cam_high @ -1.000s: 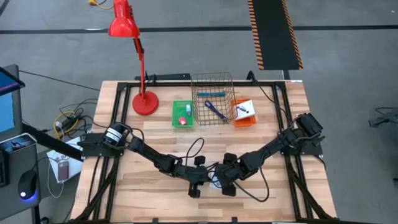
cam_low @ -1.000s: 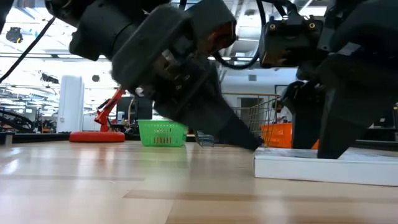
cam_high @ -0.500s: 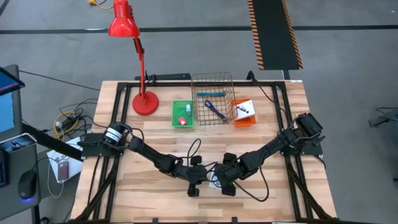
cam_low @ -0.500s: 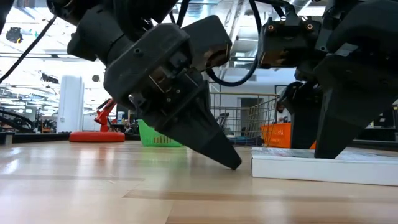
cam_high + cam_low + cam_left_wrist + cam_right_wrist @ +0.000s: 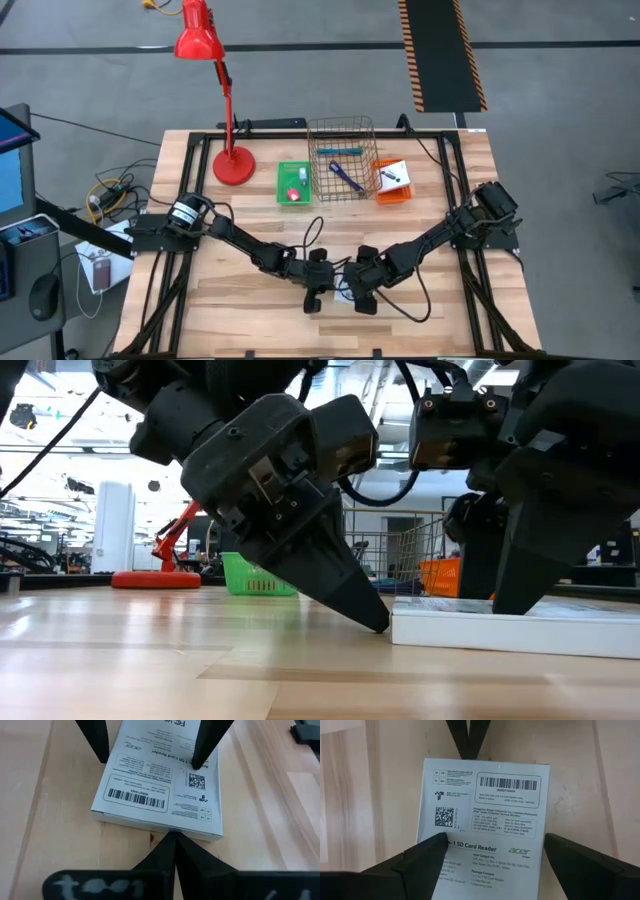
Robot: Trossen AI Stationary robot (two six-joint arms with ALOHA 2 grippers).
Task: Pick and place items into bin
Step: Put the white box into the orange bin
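A flat white box with printed labels and barcode [image 5: 160, 785] [image 5: 490, 815] lies flat on the table near its near middle [image 5: 345, 290]. My left gripper [image 5: 172, 837] [image 5: 380, 622] is shut, its tip low at the box's short end. My right gripper [image 5: 495, 840] [image 5: 362, 297] is open over the box's other half, pointing down. The teal marker and blue-purple strap lie in the wire basket [image 5: 341, 160], the red block in the green bin [image 5: 293, 183], and white cards in the orange bin [image 5: 391, 182]. My left gripper touches the box's short end wall [image 5: 165, 831] with its shut fingertips, slanting down from the table's left at table level. My right gripper comes from above: one finger [image 5: 200, 750] stands on the box's printed top face [image 5: 451, 845], the other [image 5: 97, 742] stands beside its long edge. The box lies flat.
The red desk lamp [image 5: 232, 160] stands at the far left of the table beside the green bin. The three containers line the far side. Bare wood stretches between them and the grippers. Cables trail from both arms near the box.
My left gripper has come down until its shut tip sits at table level by the box. The box has then slid a little toward the table's left, up against that tip, with my right gripper shifting the same way.
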